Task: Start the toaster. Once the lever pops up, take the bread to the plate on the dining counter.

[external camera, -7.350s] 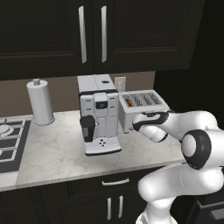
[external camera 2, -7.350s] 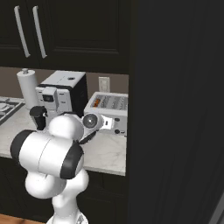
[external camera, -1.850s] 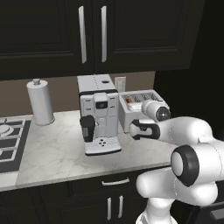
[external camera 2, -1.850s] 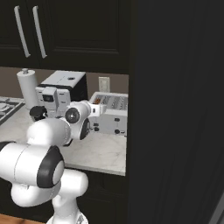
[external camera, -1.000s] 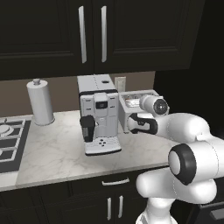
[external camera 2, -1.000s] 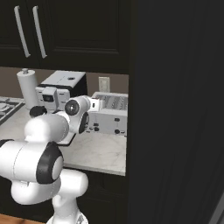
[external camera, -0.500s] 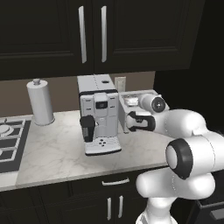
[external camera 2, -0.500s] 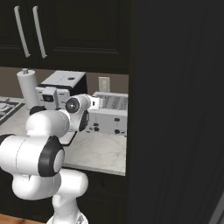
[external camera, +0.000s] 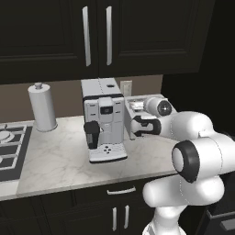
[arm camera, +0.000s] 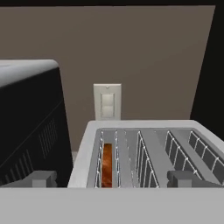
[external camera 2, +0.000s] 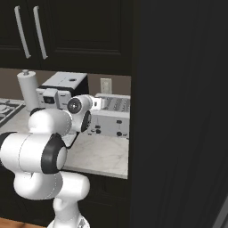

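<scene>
The toaster is seen from above and in front in the hand view, with its top slots showing. The bread sits low in the leftmost slot, and only its brown edge is visible. My gripper is open, its two fingertips spread wide in front of the toaster's near edge and holding nothing. In the left base view my gripper hovers at the toaster's front left corner, beside the coffee machine. In the right base view the hand covers the left end of the toaster. The plate and the dining counter are out of view.
A tall white-and-black coffee machine stands close on the toaster's left. A paper towel roll and a stove lie further left. A wall outlet is behind the toaster. A dark tall cabinet borders the marble worktop on the right.
The hand has shifted a little left and up along the toaster's front, towards the coffee machine. The gripper stayed open.
</scene>
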Controlling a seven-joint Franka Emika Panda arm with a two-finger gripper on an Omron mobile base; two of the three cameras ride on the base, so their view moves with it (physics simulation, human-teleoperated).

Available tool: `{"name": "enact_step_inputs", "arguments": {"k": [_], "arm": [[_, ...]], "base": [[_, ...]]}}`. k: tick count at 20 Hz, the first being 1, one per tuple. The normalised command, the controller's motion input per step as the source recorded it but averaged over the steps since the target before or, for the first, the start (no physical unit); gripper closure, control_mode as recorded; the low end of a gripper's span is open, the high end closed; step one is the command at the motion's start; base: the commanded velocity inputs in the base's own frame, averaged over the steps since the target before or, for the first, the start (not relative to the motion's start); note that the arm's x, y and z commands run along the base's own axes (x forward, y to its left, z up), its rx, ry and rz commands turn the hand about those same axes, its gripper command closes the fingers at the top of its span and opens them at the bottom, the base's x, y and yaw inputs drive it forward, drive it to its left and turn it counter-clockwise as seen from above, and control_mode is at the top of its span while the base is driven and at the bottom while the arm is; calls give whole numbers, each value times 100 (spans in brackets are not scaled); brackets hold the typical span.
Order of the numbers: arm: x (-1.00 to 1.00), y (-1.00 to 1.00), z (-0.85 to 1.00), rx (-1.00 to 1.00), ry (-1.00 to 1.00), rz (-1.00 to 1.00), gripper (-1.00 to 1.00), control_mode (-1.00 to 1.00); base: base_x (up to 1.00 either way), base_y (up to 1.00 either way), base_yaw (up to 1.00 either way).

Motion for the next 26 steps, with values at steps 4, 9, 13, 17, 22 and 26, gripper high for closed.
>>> {"name": "enact_step_inputs", "arguments": {"k": [4,9,13,17,22,26], "arm": [[0,0,-1,0,5,0,-100,-100],[0,0,-3,0,7,0,-100,-100],[0,0,-2,0,7,0,-100,-100],[0,0,0,0,6,0,-100,-100],[3,0,0,0,4,0,-100,-100],[3,0,0,0,4,0,-100,-100]], "base": [[0,0,0],[0,0,0],[0,0,0],[0,0,0],[0,0,0],[0,0,0]]}}
